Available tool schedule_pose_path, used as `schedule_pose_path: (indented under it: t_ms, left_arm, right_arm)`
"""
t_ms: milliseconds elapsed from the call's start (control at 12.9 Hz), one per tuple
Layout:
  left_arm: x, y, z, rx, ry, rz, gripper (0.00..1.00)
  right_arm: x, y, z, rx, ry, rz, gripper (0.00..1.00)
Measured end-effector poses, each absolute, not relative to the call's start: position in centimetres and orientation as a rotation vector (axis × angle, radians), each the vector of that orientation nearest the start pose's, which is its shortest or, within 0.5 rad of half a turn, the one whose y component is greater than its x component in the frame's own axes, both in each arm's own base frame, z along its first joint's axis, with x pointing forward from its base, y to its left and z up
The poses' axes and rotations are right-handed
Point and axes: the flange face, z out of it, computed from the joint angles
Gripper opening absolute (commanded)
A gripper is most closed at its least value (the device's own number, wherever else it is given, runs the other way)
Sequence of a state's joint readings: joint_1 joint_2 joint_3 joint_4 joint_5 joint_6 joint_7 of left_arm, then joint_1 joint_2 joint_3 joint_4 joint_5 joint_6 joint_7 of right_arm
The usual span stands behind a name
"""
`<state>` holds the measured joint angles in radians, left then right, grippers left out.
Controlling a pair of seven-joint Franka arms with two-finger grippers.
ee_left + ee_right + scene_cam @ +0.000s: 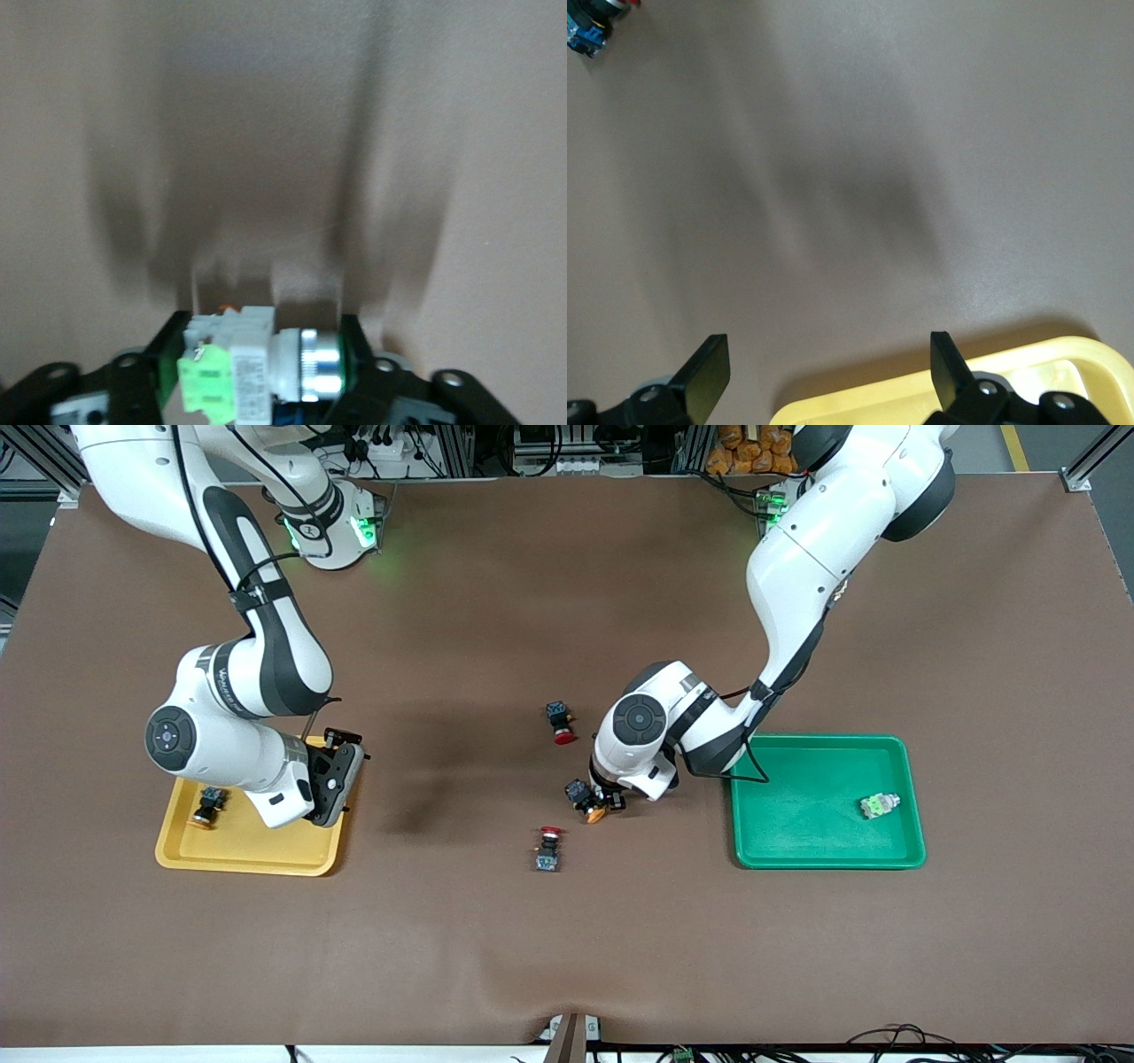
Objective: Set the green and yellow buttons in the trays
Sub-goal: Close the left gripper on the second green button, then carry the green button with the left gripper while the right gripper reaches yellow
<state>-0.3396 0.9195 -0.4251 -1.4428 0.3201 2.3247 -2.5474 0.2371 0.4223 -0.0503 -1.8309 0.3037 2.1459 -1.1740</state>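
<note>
My left gripper (612,801) is low over the middle of the table, closing on a green button (237,372) with a grey-white body; it also shows in the left wrist view (263,354). A yellow button (586,798) lies on the cloth right beside it. A second green button (879,806) lies in the green tray (780,841). A second yellow button (206,807) lies in the yellow tray (266,850). My right gripper (340,778) is open and empty over that tray's rim (877,400), as the right wrist view (824,365) shows.
Two red-capped switches lie on the brown cloth: one (559,722) farther from the front camera than the left gripper, one (547,849) nearer. The farther-looking one shows in the right wrist view's corner (586,35).
</note>
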Motion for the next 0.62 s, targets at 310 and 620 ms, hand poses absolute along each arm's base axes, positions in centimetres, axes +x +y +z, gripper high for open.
schedule_pose_path:
  t_ms: [310, 620]
  left_arm:
    - [59.2, -42.3, 20.5, 2.058, 2.301, -0.195, 0.0]
    - [63.2, -32.7, 28.8, 2.237, 2.167, -0.372, 0.0]
  right_arm:
    - [61.5, 15.2, 29.6, -2.447, -1.526, -0.011, 1.0]
    - [60.5, 23.0, 31.1, -2.498, -1.331, -0.099, 1.0]
